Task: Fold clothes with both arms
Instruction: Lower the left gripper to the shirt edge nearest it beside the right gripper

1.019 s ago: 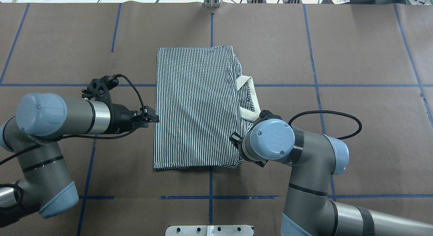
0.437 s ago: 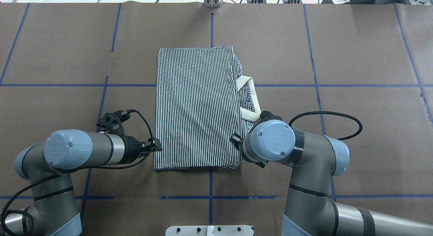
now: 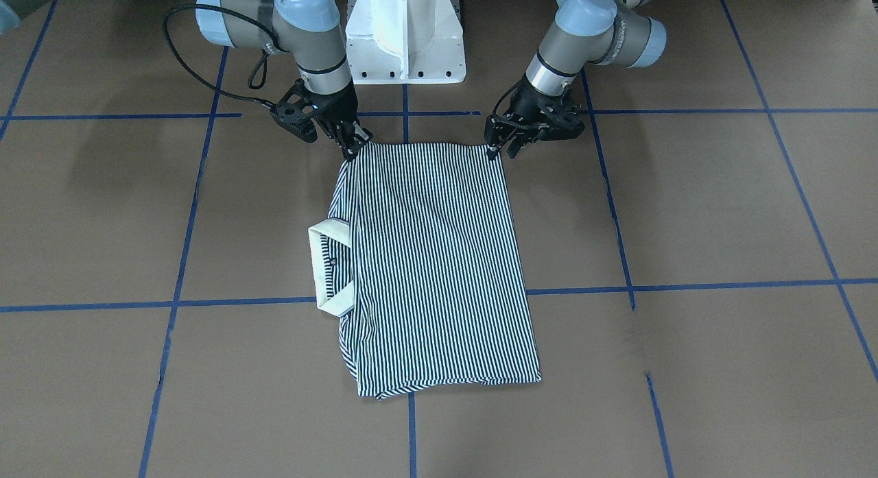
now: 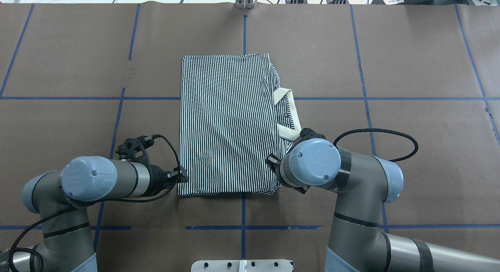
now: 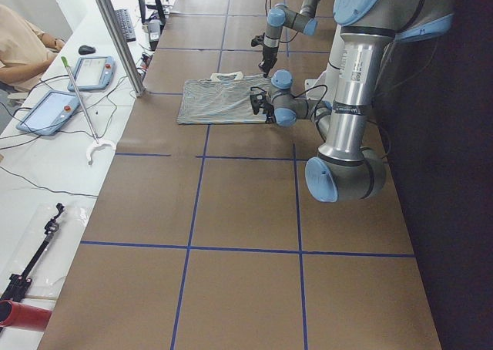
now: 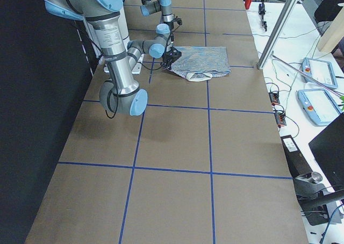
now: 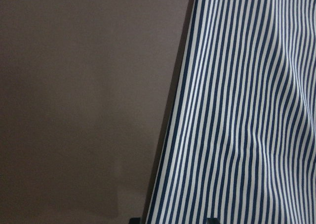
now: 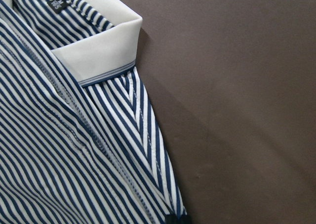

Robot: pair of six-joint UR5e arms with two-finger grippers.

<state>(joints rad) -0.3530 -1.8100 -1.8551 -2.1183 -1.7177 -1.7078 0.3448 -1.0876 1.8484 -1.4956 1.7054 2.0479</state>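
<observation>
The striped polo shirt (image 4: 222,123) lies folded flat on the brown table, its cream collar (image 4: 287,112) sticking out on the right side. My left gripper (image 4: 183,178) is at the shirt's near left corner, open, its fingertips straddling the shirt's edge (image 7: 168,135) in the left wrist view. My right gripper (image 3: 351,147) is at the near right corner and is shut on the shirt (image 3: 432,258); in the overhead view its own wrist hides it. The right wrist view shows the collar (image 8: 98,46) and striped cloth (image 8: 74,160) close up.
The white pedestal base (image 3: 405,32) stands just in front of the shirt's near edge. Blue tape lines (image 4: 242,227) grid the brown table. A side bench holds tablets (image 5: 46,111) and cables, with a person (image 5: 19,49) seated there. A metal post (image 6: 279,23) stands beyond the shirt.
My left arm has slid along the shirt's left edge toward the robot, from mid-edge to the near left corner. The right arm and the shirt have not moved.
</observation>
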